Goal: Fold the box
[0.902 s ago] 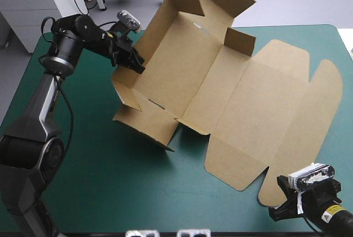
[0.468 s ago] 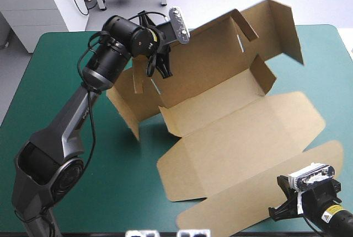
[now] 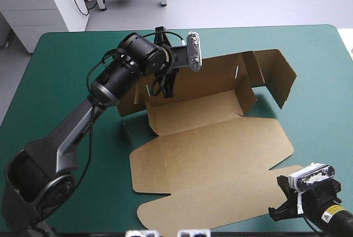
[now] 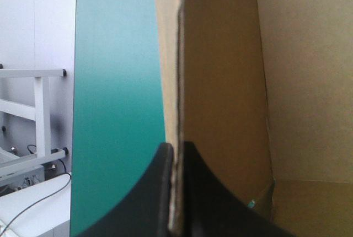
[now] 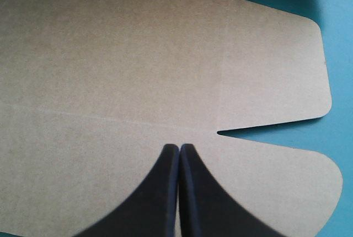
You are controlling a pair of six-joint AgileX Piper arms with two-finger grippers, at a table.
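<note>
The brown box (image 3: 209, 143) lies on the table's middle with its long back wall raised and an end flap standing at the right. Its lid and front flaps lie flat toward the front edge. My left gripper (image 3: 165, 85) is shut on the top edge of the raised back wall near its left end. In the left wrist view the board edge (image 4: 177, 82) runs up from between the black fingers of the left gripper (image 4: 175, 149). My right gripper (image 3: 277, 213) sits at the front right corner, shut, its tips (image 5: 180, 149) over the flat lid panel (image 5: 138, 55).
Teal-green cover (image 3: 60, 93) shows bare to the left of the box and along the far edge (image 4: 110, 93). A rounded lid flap (image 5: 287, 193) lies beside my right gripper, close to the table's front edge.
My left gripper has swung the held wall rightward and down, so the box has turned and settled lower on the table. The lid has slid toward the front. The right arm has stayed put.
</note>
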